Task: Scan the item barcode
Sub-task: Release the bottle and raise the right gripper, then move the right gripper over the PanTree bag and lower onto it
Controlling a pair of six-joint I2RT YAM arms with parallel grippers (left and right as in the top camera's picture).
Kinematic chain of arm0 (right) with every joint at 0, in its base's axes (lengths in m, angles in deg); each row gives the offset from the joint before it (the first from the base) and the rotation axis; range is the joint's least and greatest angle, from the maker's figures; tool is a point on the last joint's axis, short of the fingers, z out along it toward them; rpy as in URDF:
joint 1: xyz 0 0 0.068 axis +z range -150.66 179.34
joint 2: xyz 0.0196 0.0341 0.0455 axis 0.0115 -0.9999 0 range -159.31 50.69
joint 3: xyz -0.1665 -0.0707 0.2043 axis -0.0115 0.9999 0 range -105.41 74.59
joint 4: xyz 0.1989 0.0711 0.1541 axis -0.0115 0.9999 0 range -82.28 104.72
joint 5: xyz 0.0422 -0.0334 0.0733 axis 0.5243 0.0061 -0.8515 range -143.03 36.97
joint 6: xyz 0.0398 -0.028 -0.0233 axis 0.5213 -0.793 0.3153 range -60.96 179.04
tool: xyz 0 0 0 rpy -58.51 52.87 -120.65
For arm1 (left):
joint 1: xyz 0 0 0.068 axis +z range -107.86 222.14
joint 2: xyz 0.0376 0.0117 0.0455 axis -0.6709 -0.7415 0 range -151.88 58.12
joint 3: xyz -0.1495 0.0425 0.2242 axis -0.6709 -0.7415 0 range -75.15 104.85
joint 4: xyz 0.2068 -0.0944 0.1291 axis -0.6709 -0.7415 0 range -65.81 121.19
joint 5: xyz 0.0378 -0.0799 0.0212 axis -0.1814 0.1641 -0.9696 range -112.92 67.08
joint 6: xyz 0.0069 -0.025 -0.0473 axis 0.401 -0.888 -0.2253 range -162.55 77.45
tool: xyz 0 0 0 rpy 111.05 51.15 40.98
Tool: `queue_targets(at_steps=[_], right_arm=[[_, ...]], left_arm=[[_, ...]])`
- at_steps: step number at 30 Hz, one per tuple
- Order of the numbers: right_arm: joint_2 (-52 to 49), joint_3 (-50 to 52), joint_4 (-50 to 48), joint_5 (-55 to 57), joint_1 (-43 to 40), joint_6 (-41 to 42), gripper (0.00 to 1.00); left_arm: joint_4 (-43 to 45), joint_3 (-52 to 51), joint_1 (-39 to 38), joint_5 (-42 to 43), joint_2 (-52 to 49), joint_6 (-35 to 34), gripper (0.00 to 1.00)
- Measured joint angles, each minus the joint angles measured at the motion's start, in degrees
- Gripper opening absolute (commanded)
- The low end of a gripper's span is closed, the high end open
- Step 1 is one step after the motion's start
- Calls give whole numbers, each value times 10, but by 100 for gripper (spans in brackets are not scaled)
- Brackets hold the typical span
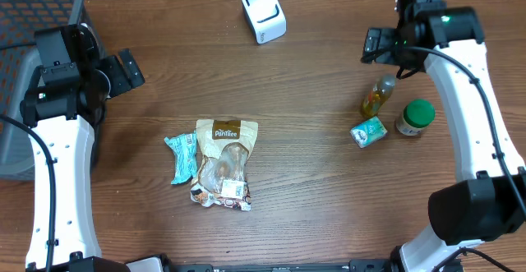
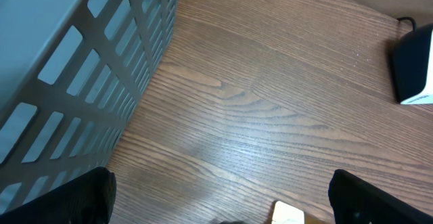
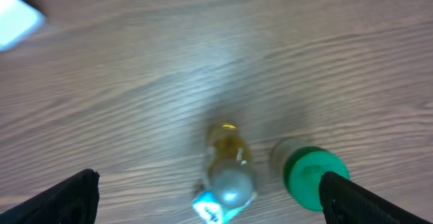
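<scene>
In the overhead view, the white scanner (image 1: 264,14) is seen at the far middle of the table (image 1: 329,206). The yellow bottle (image 1: 378,96) stands at the right, with a teal carton (image 1: 369,131) and a green-lidded jar (image 1: 415,117) near it. A snack bag (image 1: 224,163) lies in the centre, a teal packet (image 1: 182,156) against its left edge. The left gripper (image 1: 129,71) is held beside a grey basket (image 1: 33,25); the right gripper (image 1: 374,46) is held apart from the bottle, on its far side.

In the left wrist view, the left gripper (image 2: 220,190) is shown with jaws wide and nothing between them (only bare wood); the basket (image 2: 88,68) and scanner (image 2: 413,65) are visible.

In the right wrist view, which is blurred, the right gripper (image 3: 210,183) is shown spread wide above the bottle (image 3: 229,160), jar (image 3: 312,176) and carton (image 3: 211,210), gripping nothing.
</scene>
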Motion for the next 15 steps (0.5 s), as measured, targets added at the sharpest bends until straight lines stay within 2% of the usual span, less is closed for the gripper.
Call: queue_targets(at_steps=[5, 12, 15], right_arm=[[0, -42, 24, -87, 0, 0, 100], [0, -43, 28, -269, 3, 1, 100], [0, -43, 28, -306, 11, 2, 100]], left_arm=[[0, 0, 0, 0, 0, 0, 100], [0, 0, 0, 0, 0, 0, 100], [0, 0, 0, 0, 0, 0, 99]])
